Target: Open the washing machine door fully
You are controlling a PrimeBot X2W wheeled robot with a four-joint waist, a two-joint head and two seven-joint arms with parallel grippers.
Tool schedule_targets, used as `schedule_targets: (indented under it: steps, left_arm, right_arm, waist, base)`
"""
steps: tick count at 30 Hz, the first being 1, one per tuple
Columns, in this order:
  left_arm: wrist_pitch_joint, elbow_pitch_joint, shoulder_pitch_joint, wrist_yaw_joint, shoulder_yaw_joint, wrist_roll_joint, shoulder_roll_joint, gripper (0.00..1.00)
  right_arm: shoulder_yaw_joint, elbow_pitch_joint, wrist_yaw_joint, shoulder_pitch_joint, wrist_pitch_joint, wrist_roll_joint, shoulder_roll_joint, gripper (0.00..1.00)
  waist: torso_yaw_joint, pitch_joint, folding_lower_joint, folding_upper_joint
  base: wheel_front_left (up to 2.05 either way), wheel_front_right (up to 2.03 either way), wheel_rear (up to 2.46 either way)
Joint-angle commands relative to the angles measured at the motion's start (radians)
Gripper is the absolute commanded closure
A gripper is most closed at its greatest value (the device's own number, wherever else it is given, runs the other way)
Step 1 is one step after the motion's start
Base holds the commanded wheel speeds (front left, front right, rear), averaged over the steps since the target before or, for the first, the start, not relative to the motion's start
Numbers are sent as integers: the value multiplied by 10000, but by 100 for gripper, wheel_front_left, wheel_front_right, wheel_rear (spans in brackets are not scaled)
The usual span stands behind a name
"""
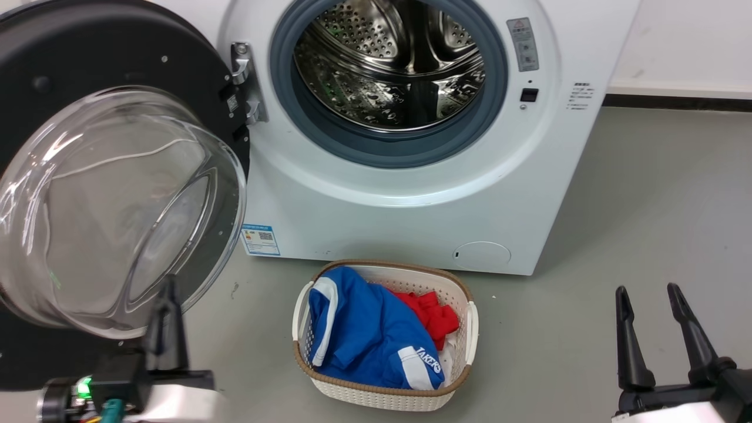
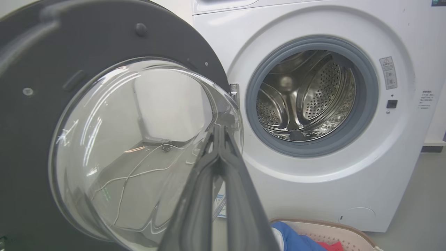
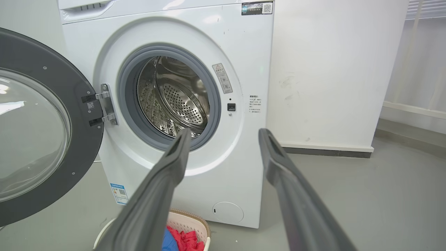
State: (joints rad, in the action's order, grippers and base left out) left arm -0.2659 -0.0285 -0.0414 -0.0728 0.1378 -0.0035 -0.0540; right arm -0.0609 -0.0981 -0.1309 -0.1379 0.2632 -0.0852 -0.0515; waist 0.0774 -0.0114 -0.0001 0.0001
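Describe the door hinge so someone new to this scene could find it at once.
Start at the big white washing machine, its round black door swung open to the left. Where door and machine meet, left of the grey rubber ring, sits the hinge. It is the only shiny metal bracket on the white front; the small black latch lies on the opposite side.

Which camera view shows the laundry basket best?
The head view: the whole laundry basket is in sight, with blue and red clothes inside. The left wrist view shows just its rim at the bottom edge; the right wrist view, one end.
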Motion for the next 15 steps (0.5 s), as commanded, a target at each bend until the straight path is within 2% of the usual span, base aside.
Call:
schedule_targets:
  steps: [1, 6, 12, 13, 14, 15]
  left_arm:
    - [26, 110, -133, -27, -239, -68, 17, 100]
    - [26, 490, -195, 87, -997, -289, 32, 100]
    - [26, 830, -353, 276, -1352, -540, 30, 100]
    - [26, 869, -389, 301, -1393, -608, 33, 96]
    - [26, 899, -400, 337, -1433, -651, 37, 66]
    - [26, 939, -411, 358, -1462, -699, 37, 16]
  right_arm:
    - [23, -29, 2, -153, 21, -58, 23, 0]
    - [66, 61, 2, -340, 21, -221, 23, 0]
    - [29, 168, 2, -479, 21, -387, 22, 0]
    - [19, 183, 2, -506, 21, -400, 22, 0]
    - [22, 195, 2, -520, 21, -405, 22, 0]
    - [19, 209, 2, -520, 21, -424, 22, 0]
  waist:
    - [-118, -44, 1, -1]
    - [-360, -87, 1, -1]
    - [-568, -121, 1, -1]
    - [-589, -132, 1, -1]
    - [-603, -144, 1, -1]
    - [-613, -153, 1, -1]
  base:
    - [0, 0, 0]
    - [0, 0, 0]
    - [0, 0, 0]
    - [0, 0, 0]
    - [0, 0, 0]
    - [0, 0, 0]
